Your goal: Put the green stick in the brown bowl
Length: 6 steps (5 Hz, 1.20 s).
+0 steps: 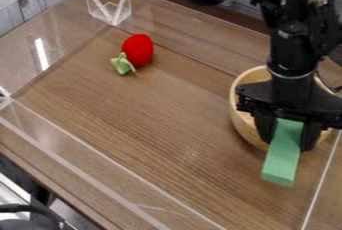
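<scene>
Wood-grain tabletop (147, 124) fills the view, fenced by low clear acrylic walls (40, 124) along its left and near edges, with a folded clear piece (107, 7) standing at the back left. Left of centre lies a red strawberry toy (136, 48) with its small green leaf (123, 65) toward the camera; it sits well apart from everything else and plays no part in the job.

A broad stretch of bare wood runs from there to the right side, so nothing crowds the arm's path. At the right edge sits the brown bowl (249, 102), partly hidden behind the black gripper (286, 124), which points steeply down just in front of the bowl's near rim. Its jaws are pinched on the upper end of the green stick (283, 154), which hangs tilted below them, its lower end close to the tabletop (whether it touches cannot be told from this angle).

Holding the stick by its top end probably lets the arm carry it over the thick rim and drop it in lengthwise. Room is tightest on the right, where the bowl, the stick and the tabletop's edge all sit close together; the stick's low end likely needs lifting to clear the rim.
</scene>
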Available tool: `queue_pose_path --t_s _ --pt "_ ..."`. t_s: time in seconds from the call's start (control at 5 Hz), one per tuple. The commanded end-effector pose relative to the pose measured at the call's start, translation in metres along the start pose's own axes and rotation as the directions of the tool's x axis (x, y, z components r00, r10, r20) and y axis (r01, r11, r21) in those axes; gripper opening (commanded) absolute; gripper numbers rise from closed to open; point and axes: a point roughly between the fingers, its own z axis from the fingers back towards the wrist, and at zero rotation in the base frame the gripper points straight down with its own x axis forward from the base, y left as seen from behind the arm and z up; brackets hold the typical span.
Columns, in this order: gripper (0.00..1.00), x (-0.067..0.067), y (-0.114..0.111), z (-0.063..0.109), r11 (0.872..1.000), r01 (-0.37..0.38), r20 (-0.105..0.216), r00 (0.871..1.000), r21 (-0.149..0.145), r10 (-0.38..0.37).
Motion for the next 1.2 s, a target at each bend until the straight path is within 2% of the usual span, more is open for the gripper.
queue_pose_path --t_s 0.0,0.2,0.4,0.6,0.8,1.0 --pt "0.0 0.007 -0.009 0.014 0.999 0.023 0.046 0.999 -0.041 -0.021" --pt "0.0 0.001 -0.012 0.016 0.997 0.051 0.041 0.998 -0.05 -0.049" --pt "0.0 0.005 -0.021 0.017 0.994 0.087 0.037 0.996 -0.059 -0.085" --pt "0.0 0.021 -0.017 0.025 0.998 0.027 0.069 0.997 -0.052 -0.024" --pt "0.0 0.045 -0.002 0.028 0.997 -0.06 0.107 0.992 -0.039 0.063" --pt "0.0 0.06 -0.007 0.02 0.994 -0.111 0.114 0.987 -0.02 0.113"
